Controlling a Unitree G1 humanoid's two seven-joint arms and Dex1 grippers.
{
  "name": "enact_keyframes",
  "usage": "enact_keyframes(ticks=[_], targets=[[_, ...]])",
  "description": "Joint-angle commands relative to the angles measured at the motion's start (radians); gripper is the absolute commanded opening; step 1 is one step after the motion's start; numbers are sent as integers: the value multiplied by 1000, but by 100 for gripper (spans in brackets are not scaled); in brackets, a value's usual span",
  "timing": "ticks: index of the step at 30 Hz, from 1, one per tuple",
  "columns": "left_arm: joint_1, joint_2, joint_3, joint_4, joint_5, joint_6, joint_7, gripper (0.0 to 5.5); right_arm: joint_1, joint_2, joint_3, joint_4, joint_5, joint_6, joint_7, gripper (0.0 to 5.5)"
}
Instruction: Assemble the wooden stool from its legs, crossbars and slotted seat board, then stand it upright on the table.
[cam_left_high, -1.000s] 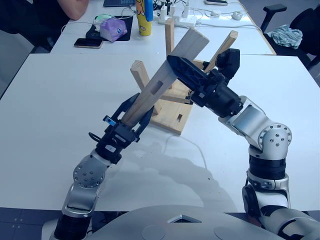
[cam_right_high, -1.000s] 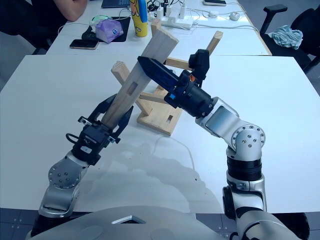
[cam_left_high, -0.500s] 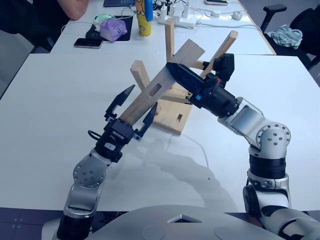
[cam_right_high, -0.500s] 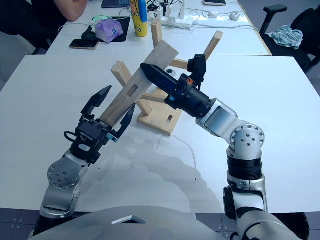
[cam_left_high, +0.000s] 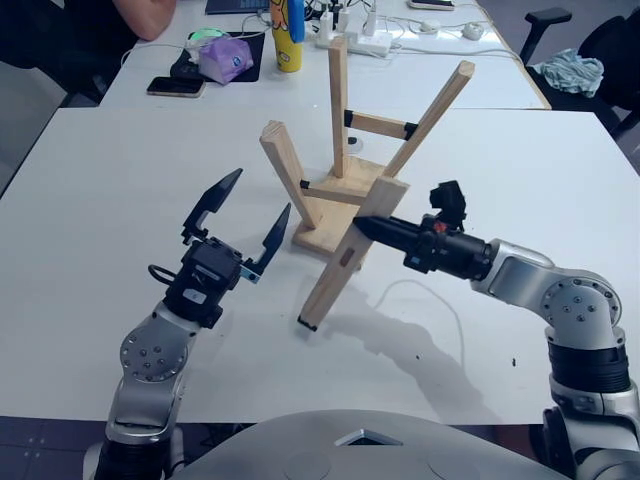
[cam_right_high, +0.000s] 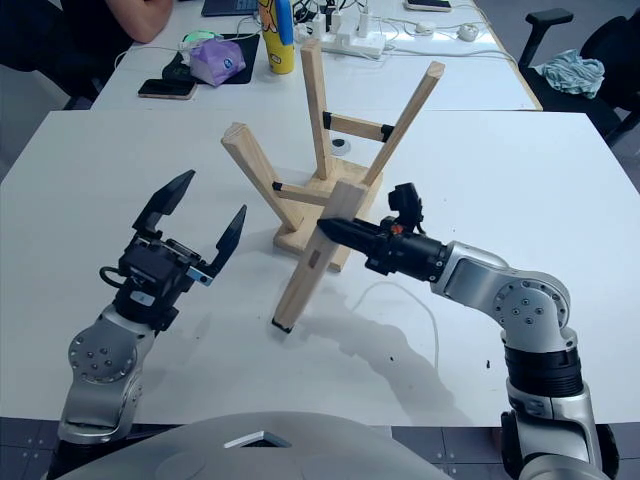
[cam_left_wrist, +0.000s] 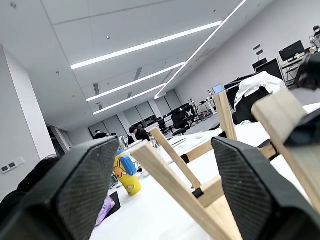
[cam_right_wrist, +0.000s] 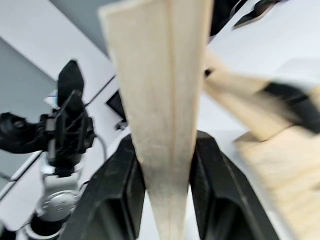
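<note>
The left hand (cam_left_high: 258, 196) has let go of the loose leg (cam_left_high: 338, 272) and drawn back toward the left of the frame, its fingers spread wide over the tabletop (cam_left_high: 120, 180). The right hand (cam_left_high: 368, 226) has swung that leg down from high above the stool. It is now clamped on the leg's upper end at centre frame, and the leg slants down to the lower left with its foot at or just above the tabletop.

The seat board (cam_left_high: 322, 236) lies upside down at centre, just behind the leg, with three fitted legs (cam_left_high: 339, 100) splaying upward and crossbars (cam_left_high: 379, 125) bridging them.

To my eye the job now is seating this fourth leg. I'd have the left hand take the lower end again so the piece can't pivot, and turn the leg so its slot (cam_left_high: 347, 257) faces the waiting crossbar. Then press it in along its own axis and don't lever it, since a skewed push could shift the light frame.

It's all pale, unfinished wood of square section with crisp edges. The slot is rectangular, the crossbar ends are dark, and the tabletop is smooth matte white.
</note>
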Motion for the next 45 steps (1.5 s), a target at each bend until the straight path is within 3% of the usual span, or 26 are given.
enact_keyframes(ticks=[1,7,13,16,24,37,45], targets=[[-22,48,-58,80,-13,50,-89,342,14,-54,-45,23,-44,12,63,106],[-41,104,-97,193,-145,259,-240,342,125,-203,-45,57,-139,69,273,106],[-93,-19,-97,196,-254,411,-170,342,60,-226,-121,266,-241,-1,320,106],[-105,-72,-103,221,-267,458,-129,309,10,-245,-124,327,-293,-19,357,106],[-204,-168,-121,359,-153,565,37,192,-121,-117,-244,398,-216,40,182,105],[-171,-103,6,397,-120,589,81,2,-113,-63,-255,363,-304,50,135,105],[-251,-116,-5,526,-80,620,98,0,-115,-13,-245,343,-352,17,110,105]])
